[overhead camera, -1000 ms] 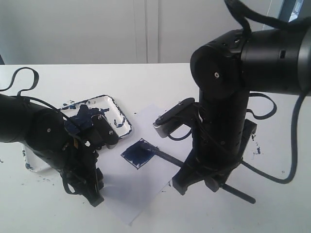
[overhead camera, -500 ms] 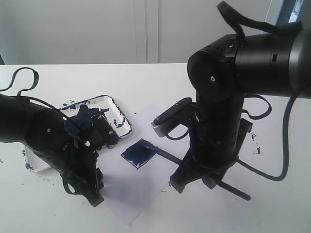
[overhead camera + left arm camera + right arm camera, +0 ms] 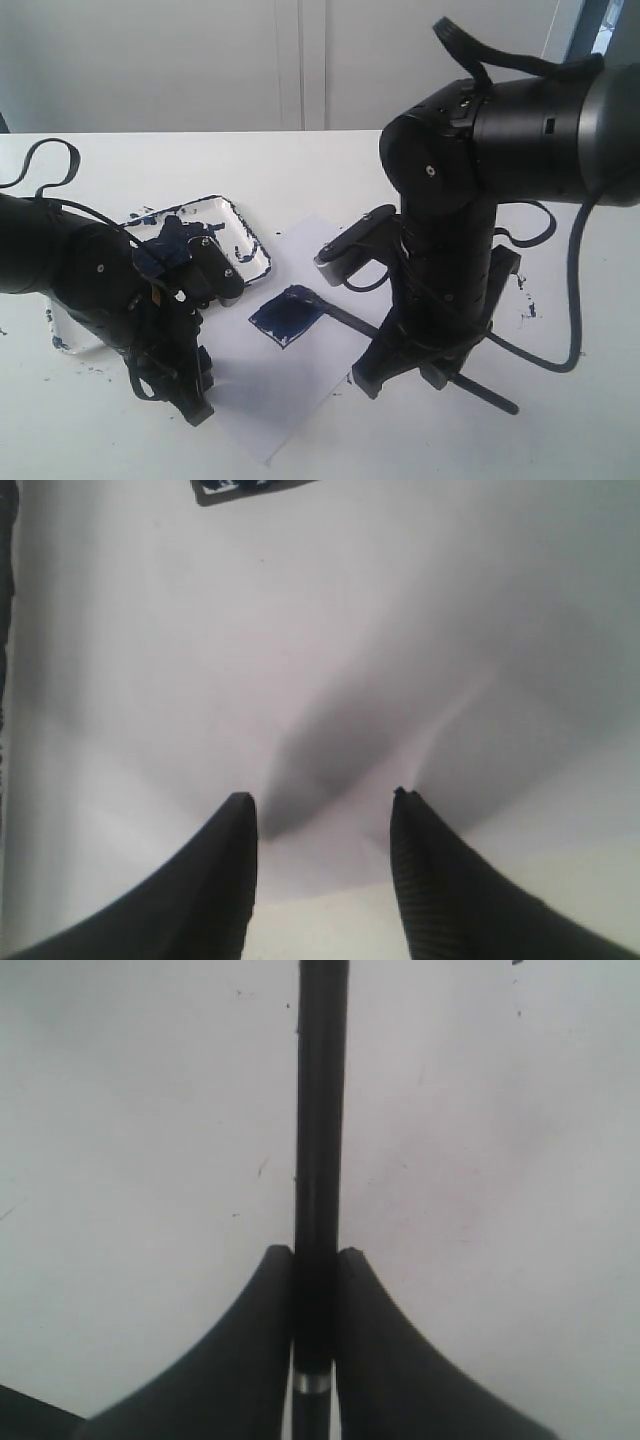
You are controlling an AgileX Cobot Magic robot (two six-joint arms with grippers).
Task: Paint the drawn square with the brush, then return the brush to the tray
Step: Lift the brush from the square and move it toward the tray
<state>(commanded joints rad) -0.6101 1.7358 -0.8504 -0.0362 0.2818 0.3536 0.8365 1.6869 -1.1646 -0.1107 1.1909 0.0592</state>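
The drawn square (image 3: 285, 314) is filled dark blue and lies tilted on the white paper sheet (image 3: 290, 400). My right gripper (image 3: 405, 362) is shut on the brush (image 3: 345, 320). The brush tip rests at the square's back corner and the handle end sticks out past the gripper. The right wrist view shows the black brush (image 3: 320, 1110) clamped between the fingers of the right gripper (image 3: 315, 1252). My left gripper (image 3: 195, 405) is held high at the sheet's left edge. In the left wrist view the left gripper (image 3: 322, 800) is open over paper with nothing in it. The tray (image 3: 248, 238) is partly hidden behind my left arm.
Blue paint specks dot the table to the right of the right arm (image 3: 528, 310) and around the tray. A corner of the blue square (image 3: 250, 488) shows in the left wrist view. Black cables loop from both arms.
The right arm has leaned slightly to the left and the brush tip has stayed almost in place at the square's back corner. The left arm has not moved.
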